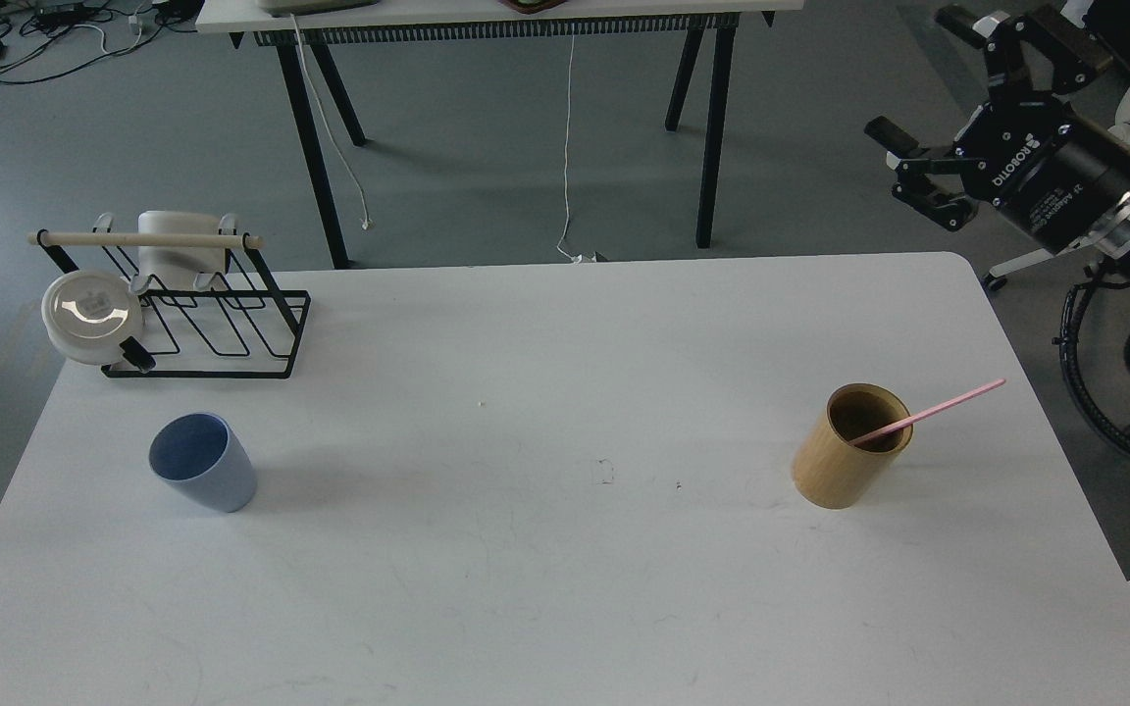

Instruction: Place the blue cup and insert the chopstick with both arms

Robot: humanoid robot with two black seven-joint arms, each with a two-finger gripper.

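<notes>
- The blue cup [203, 462] stands upright at the table's [565, 588] left, near the wire rack [197, 319]; only a bit of the left arm is in view.
- The chopstick [928, 413] leans in the bamboo holder [851, 447].
- The right gripper [952, 118], fingers spread wide and empty, hangs off the table's far right corner; it should lift the stick straight along its lean.

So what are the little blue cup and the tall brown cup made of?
The small pale blue cup looks like matte plastic: smooth, even colour, no shine. The taller tan cylinder looks like bamboo or wood, with faint vertical lines and a dull finish. The look leaves both open.
</notes>
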